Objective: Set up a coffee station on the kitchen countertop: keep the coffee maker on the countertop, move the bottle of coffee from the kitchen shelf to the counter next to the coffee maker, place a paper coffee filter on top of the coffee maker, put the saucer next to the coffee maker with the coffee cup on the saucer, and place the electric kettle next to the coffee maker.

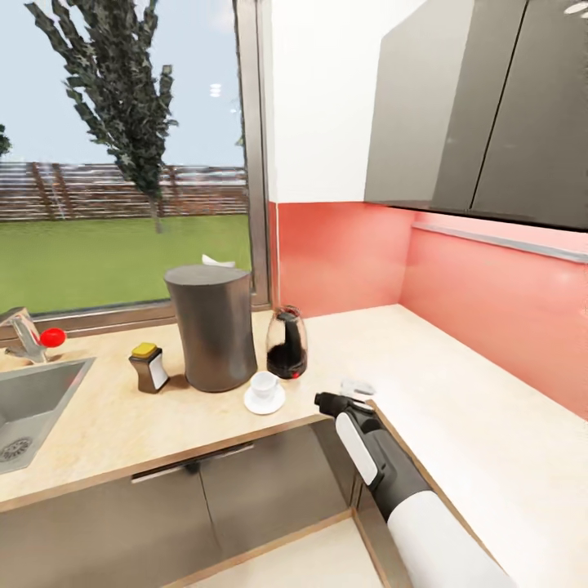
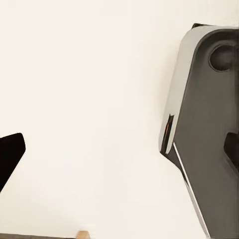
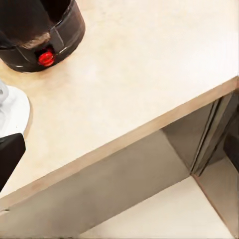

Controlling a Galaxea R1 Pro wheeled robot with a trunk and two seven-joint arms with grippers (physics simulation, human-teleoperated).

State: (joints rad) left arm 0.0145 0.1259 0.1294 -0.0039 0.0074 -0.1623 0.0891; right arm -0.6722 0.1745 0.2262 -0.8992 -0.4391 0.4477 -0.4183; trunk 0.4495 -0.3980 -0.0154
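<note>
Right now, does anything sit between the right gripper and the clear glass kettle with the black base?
Nothing visible does. In the head view the right gripper hovers at the light wood-look countertop edge, with bare counter between it and the glass kettle. The white cup on its round white saucer stands off to the side, toward the dark grey coffee maker.

Kitchen: sink, wall cabinets, countertop.
</note>
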